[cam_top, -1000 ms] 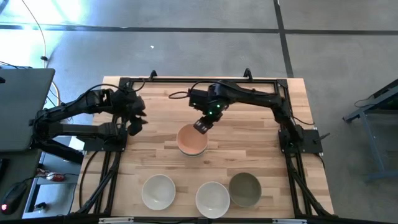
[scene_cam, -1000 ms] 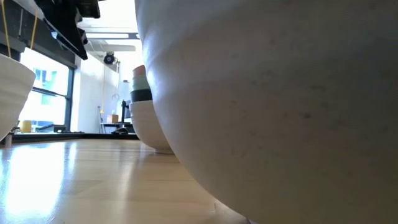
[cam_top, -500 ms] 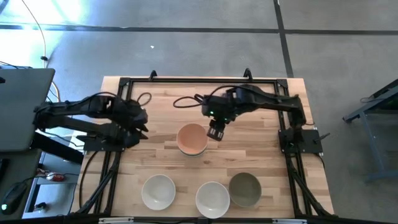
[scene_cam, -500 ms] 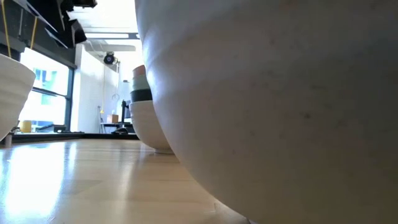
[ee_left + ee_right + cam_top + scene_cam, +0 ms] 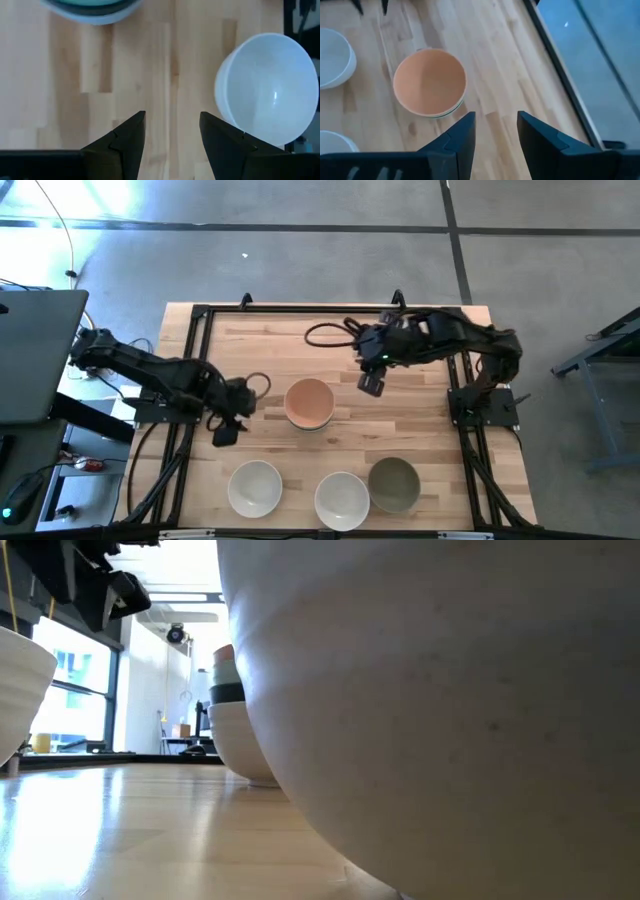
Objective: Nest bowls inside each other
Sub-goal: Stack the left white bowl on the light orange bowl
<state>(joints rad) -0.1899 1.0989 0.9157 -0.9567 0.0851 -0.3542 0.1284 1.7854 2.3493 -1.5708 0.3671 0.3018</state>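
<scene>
A stack of bowls (image 5: 309, 404) is sitting in the middle of the desk (image 5: 430, 430), with the peach bowl (image 5: 430, 81) on top. From the low view, green, dark and white bowls are nesting under it. Three bowls are waiting alone along the near edge: a white bowl (image 5: 255, 487), another white bowl (image 5: 342, 500) and an olive-grey bowl (image 5: 394, 483).

The left hand (image 5: 224, 430) is hanging part open and empty near the first white bowl. The right hand (image 5: 372, 384) is also part open and empty, high up and off to the right of the stack. So about half the job looks done.
</scene>
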